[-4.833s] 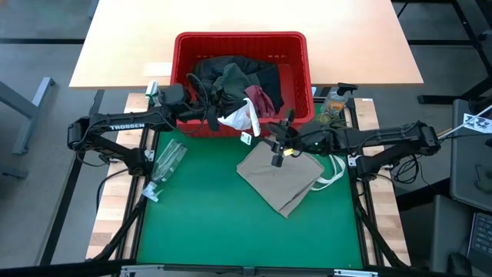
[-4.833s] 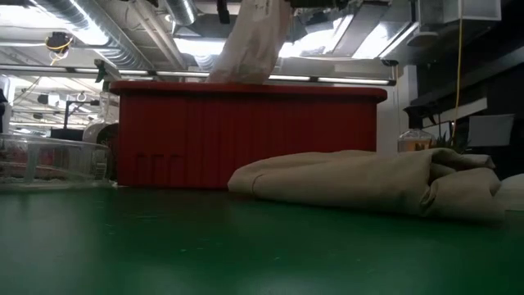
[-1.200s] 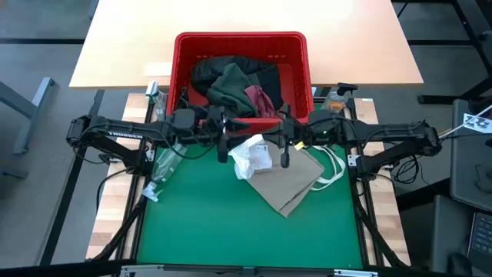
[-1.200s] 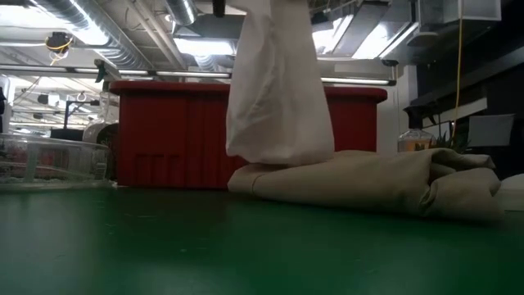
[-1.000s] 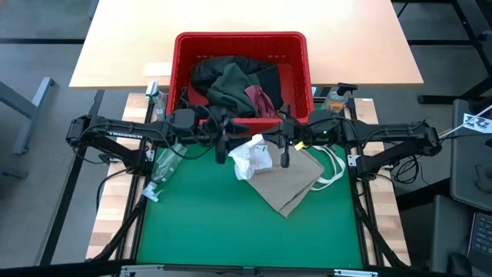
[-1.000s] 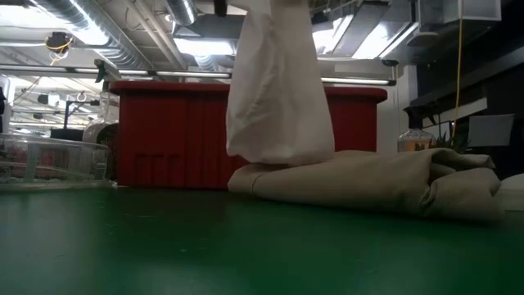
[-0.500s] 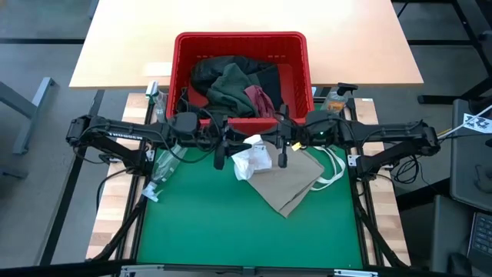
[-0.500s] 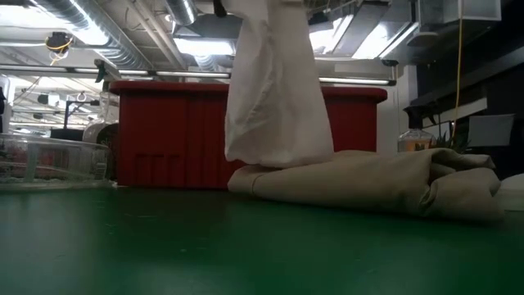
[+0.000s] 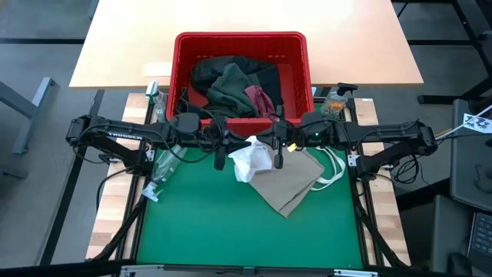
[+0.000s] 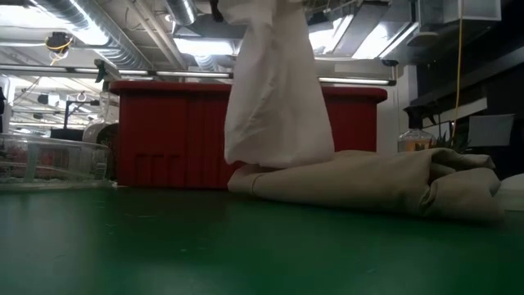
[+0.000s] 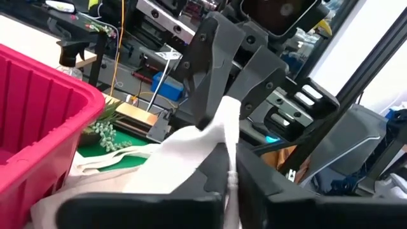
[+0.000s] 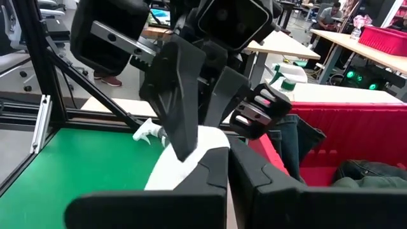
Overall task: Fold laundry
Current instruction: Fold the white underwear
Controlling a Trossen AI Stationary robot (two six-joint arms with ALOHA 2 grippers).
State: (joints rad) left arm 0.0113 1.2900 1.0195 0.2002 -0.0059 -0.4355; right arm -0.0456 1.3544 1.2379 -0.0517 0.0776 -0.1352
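A white garment [image 9: 250,159] hangs between my two grippers over the mat's far middle. In the low view the white garment [image 10: 278,90] hangs down in front of the red basket [image 10: 164,135]. Its lower end [image 10: 274,161] reaches the folded tan top [image 10: 368,184]. My left gripper [image 9: 221,154] and my right gripper [image 9: 278,154] face each other, each shut on the garment's top. The basket [image 9: 296,46] holds dark, olive-green and maroon laundry [image 9: 234,81]. My left gripper pinches the white garment's upper edge [image 11: 230,137] between its two fingers, coming level from the table's left. How many layers it has, I cannot tell. The cloth hangs below the fingers. My right gripper pinches the garment's upper edge [image 12: 202,145] between its two fingers, coming nearly level from the table's right. The cloth falls away below the fingers, and its lower end meets the tan top.
A clear plastic bottle [image 9: 165,161] lies at the mat's left edge. A spray bottle [image 9: 334,100] stands at the far right. White straps [image 9: 334,165] lie beside the tan top [image 9: 288,181]. The near half of the green mat [image 9: 231,231] is bare.
In the high view the white garment's upper part now reaches my right gripper's fingers, where a small gap showed before. The garment hangs much as it did, its lower end still on the tan top.
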